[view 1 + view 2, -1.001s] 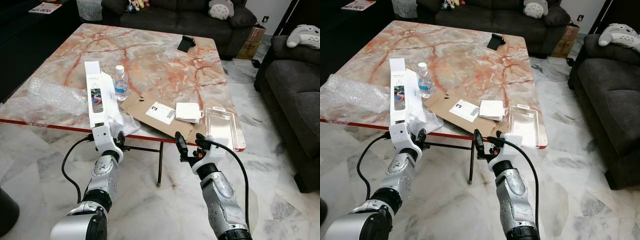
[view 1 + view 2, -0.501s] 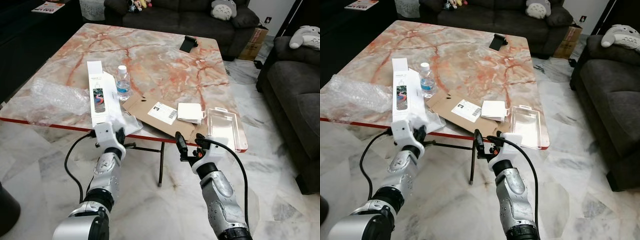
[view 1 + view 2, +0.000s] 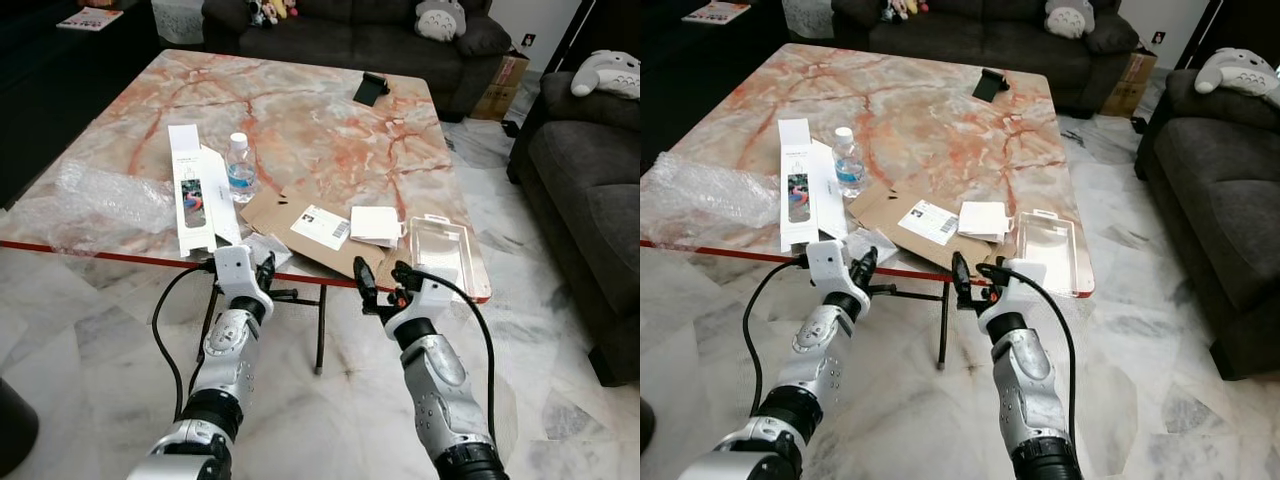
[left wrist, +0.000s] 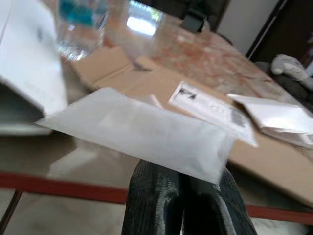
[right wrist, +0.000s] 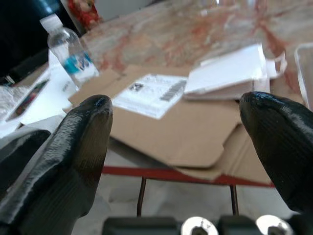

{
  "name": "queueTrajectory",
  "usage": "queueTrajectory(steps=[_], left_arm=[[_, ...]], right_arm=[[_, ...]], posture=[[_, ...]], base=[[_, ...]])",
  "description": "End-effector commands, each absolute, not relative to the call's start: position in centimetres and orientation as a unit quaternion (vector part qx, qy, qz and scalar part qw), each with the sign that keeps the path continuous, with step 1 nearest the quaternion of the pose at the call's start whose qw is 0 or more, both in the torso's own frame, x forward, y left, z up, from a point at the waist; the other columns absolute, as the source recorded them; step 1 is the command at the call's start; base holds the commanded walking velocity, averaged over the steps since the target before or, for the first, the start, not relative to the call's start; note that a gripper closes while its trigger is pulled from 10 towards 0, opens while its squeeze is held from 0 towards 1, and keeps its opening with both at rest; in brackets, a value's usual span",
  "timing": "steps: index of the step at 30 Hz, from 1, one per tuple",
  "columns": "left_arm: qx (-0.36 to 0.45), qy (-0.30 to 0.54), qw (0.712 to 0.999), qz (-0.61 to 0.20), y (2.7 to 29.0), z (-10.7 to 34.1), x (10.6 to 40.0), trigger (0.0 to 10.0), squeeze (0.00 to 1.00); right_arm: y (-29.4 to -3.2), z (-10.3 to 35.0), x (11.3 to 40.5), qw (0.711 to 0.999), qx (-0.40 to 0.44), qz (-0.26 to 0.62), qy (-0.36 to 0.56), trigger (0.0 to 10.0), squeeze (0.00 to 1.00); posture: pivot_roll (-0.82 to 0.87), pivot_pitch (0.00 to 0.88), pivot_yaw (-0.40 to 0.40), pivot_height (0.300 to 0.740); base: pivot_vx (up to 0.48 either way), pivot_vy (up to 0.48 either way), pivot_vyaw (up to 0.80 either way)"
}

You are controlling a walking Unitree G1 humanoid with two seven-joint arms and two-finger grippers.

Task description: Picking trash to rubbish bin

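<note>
A marble-topped table (image 3: 300,110) with a red edge is seen ahead, and both grippers are raised at its near edge. The left gripper (image 3: 264,271) is clenched on a small clear plastic bag (image 4: 142,132), which is pinched between the closed black fingers (image 4: 161,196) at the table edge, just in front of a flattened cardboard sheet (image 3: 300,225). The right gripper (image 3: 380,290) is held released and holds nothing, its two fingers spread wide apart (seen clearly in the right wrist view, where the cardboard shows between them), raised at the table's red edge and in front of the cardboard. On the cardboard a white shipping label (image 3: 322,226) is stuck, and a white folded packet (image 3: 378,224) rests partly over the sheet's far right side. A clear plastic blister tray (image 3: 445,252) lies just beside the packet, at the table's right near corner. A long white product box (image 3: 193,188) lies on the left of the cardboard, with a small water bottle (image 3: 240,167) standing upright just beside it. A crumpled sheet of bubble wrap (image 3: 95,200) is spread at the left near corner of the table. A black object (image 3: 372,87) sits at the far side of the tabletop, well apart from the rest. Dark sofas (image 3: 350,25) with plush toys (image 3: 445,18) on them are seen behind and to the right of the table, on a pale marble floor (image 3: 80,340)
</note>
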State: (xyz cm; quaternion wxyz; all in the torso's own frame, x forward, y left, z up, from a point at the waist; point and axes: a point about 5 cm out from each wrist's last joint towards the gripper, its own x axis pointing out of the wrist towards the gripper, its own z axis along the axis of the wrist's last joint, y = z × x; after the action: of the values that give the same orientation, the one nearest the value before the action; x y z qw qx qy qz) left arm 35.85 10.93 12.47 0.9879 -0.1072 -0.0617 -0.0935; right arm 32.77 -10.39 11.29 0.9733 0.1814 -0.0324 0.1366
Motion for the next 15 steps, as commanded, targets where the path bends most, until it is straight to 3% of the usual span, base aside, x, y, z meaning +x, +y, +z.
queueTrajectory(steps=[1, 15], left_arm=[[-0.091, -0.073, 0.987, -0.110, 10.6, 12.8, 35.5, 10.0, 0.00], [-0.042, -0.115, 0.984, -0.131, 11.3, 14.8, 33.4, 10.0, 0.00]], right_arm=[[-11.0, 11.2, 32.9, 0.974, 0.184, 0.126, -0.033, 10.0, 0.00], [-12.4, 9.6, 33.2, 0.979, 0.180, 0.099, -0.014, 10.0, 0.00]], posture=[[0.11, 0.052, -0.087, 0.740], [0.16, 0.000, -0.070, 0.740]], base=[[0.000, 0.000, 0.00], [0.000, 0.000, 0.00]])
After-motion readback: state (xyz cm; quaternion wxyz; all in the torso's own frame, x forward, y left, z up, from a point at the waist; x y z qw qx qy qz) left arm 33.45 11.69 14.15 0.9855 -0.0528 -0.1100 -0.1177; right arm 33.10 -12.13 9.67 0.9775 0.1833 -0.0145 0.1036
